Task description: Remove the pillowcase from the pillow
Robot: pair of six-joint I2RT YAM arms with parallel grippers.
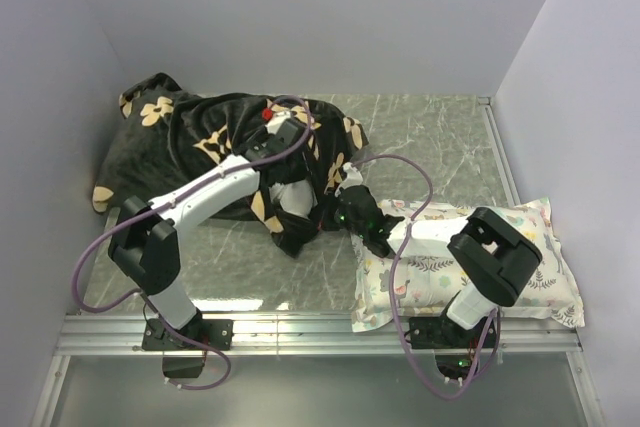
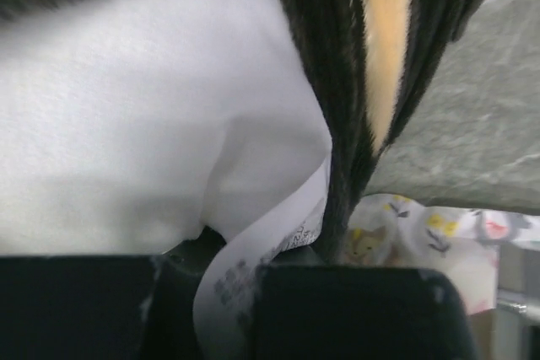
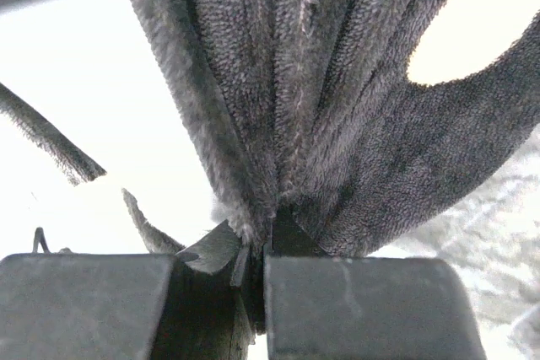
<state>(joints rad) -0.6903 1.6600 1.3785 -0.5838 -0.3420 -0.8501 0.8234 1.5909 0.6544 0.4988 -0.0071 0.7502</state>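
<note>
Back left of table [image 1: 440, 137], plush black pillowcase [image 3: 321, 107] covers most of pillow [image 2: 126, 124]. Bunched edge clamped in right claw [image 3: 257, 250]; left claw [image 2: 211, 271] pinches pillow's tag [image 2: 253, 250]. Fabric looks soft, light, clingy; pillow squashy. Best grips: case edge, pillow corner; thin tag may slip.

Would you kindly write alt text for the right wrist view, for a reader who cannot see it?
The right claw is shut on a gathered bunch of the black pillowcase, with the white pillow bright behind it.
</note>
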